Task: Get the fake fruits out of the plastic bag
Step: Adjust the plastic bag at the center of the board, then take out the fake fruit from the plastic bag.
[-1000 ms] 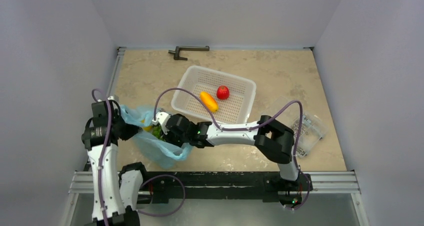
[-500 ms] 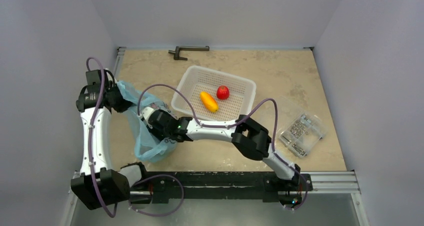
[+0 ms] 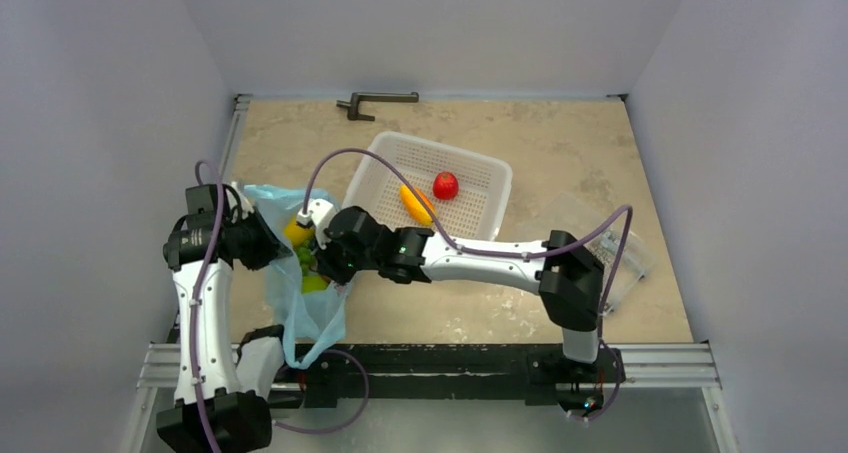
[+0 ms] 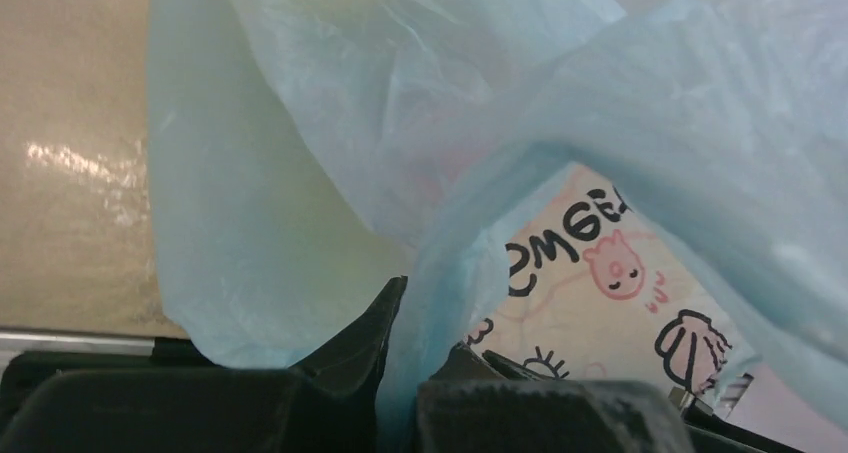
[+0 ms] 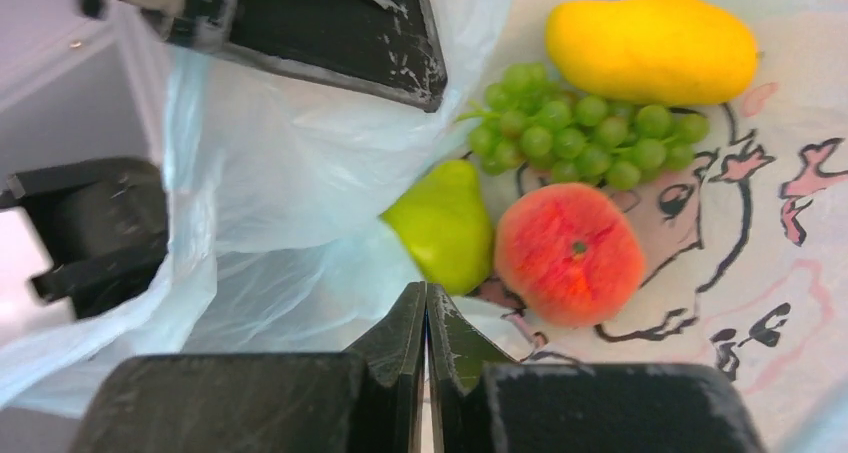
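Observation:
The light blue plastic bag (image 3: 300,313) hangs open between my two grippers at the table's near left. My left gripper (image 3: 262,245) is shut on a fold of its rim (image 4: 420,333). My right gripper (image 3: 328,265) is shut on nothing, over the fruits in the bag's mouth. Inside the bag lie a yellow oblong fruit (image 5: 650,48), a green grape bunch (image 5: 580,128), a green fruit (image 5: 445,223) and a red-orange peach (image 5: 568,253). An orange-yellow oblong fruit (image 3: 415,203) lies in the white basket.
The white perforated basket (image 3: 400,158) stands mid-table and also holds a small round red fruit (image 3: 446,185). A clear box of metal parts (image 3: 625,263) sits at the right, partly behind my right arm. A dark metal handle (image 3: 375,101) lies at the back edge.
My left arm swung out toward the back left, then returned nearer. My right gripper followed and came back. The bag's mouth is now spread wider, with fruits showing inside.

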Motion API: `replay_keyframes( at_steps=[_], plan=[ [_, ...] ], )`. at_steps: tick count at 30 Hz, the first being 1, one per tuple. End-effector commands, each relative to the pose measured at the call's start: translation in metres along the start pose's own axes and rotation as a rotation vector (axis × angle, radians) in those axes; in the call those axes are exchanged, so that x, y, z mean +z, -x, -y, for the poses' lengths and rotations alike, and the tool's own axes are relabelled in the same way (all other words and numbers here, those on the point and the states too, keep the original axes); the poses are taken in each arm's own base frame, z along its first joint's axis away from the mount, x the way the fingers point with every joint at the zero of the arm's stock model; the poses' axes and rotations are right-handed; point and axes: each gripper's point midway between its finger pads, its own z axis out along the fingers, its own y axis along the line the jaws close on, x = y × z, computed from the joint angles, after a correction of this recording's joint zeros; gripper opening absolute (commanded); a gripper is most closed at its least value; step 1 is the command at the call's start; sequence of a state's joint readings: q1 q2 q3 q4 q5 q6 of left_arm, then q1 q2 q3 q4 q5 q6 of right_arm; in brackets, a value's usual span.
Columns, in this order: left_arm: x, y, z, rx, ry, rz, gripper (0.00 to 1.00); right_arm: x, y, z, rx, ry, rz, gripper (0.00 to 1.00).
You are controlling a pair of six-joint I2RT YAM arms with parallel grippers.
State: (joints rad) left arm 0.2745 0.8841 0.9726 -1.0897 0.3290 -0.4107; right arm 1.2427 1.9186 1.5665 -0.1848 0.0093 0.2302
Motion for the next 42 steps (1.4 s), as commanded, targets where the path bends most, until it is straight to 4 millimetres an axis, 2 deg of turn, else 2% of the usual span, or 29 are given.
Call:
replay_keyframes(
  at_steps=[1,5,6,9,15,16,17,19,20,22,24,28,32,36,42],
  plan=[
    [-0.009,-0.027,-0.012,-0.060,0.055,-0.052,0.08,-0.011,-0.019,-0.022,0.096,0.127,-0.001,0.00],
    [-0.024,-0.031,-0.011,-0.057,0.042,0.038,0.50,-0.014,-0.032,-0.015,0.107,0.109,0.044,0.00],
    [-0.025,-0.034,-0.009,-0.056,0.028,0.039,0.56,-0.013,-0.031,-0.013,0.109,0.097,0.056,0.00],
    [-0.022,-0.049,-0.012,-0.060,0.026,-0.018,0.59,-0.011,-0.029,-0.003,0.103,0.041,0.062,0.04],
    [-0.012,-0.069,-0.001,-0.005,-0.099,-0.093,0.65,-0.012,-0.016,0.012,0.070,-0.048,0.097,0.16],
    [-0.012,-0.070,-0.002,0.004,-0.096,-0.083,0.64,-0.012,-0.014,0.013,0.062,-0.059,0.099,0.19],
    [-0.013,-0.069,-0.003,0.006,-0.086,-0.073,0.57,-0.011,-0.012,0.015,0.057,-0.073,0.108,0.23],
    [-0.017,-0.069,-0.013,-0.021,-0.010,-0.073,0.30,-0.007,-0.009,0.019,0.049,-0.097,0.115,0.30],
    [-0.018,-0.070,-0.016,-0.032,0.012,-0.075,0.22,-0.004,-0.006,0.020,0.043,-0.101,0.119,0.34],
    [-0.018,-0.073,-0.017,-0.032,0.011,-0.067,0.11,0.005,0.000,0.018,0.027,-0.102,0.126,0.42],
    [-0.019,-0.073,-0.019,-0.025,0.014,-0.038,0.05,0.013,0.011,0.019,0.015,-0.119,0.136,0.48],
    [-0.020,-0.069,-0.022,-0.013,0.027,-0.005,0.00,0.032,0.009,0.028,-0.033,-0.166,0.112,0.60],
    [-0.016,-0.070,-0.018,-0.011,0.004,-0.026,0.00,0.050,0.001,0.040,-0.095,-0.227,0.065,0.65],
    [-0.015,-0.068,-0.018,-0.013,0.003,-0.017,0.00,0.050,-0.007,0.059,-0.161,-0.319,0.027,0.75],
    [-0.019,-0.070,-0.011,0.018,-0.056,0.033,0.00,0.053,-0.025,0.069,-0.209,-0.346,-0.023,0.84]
  ],
)
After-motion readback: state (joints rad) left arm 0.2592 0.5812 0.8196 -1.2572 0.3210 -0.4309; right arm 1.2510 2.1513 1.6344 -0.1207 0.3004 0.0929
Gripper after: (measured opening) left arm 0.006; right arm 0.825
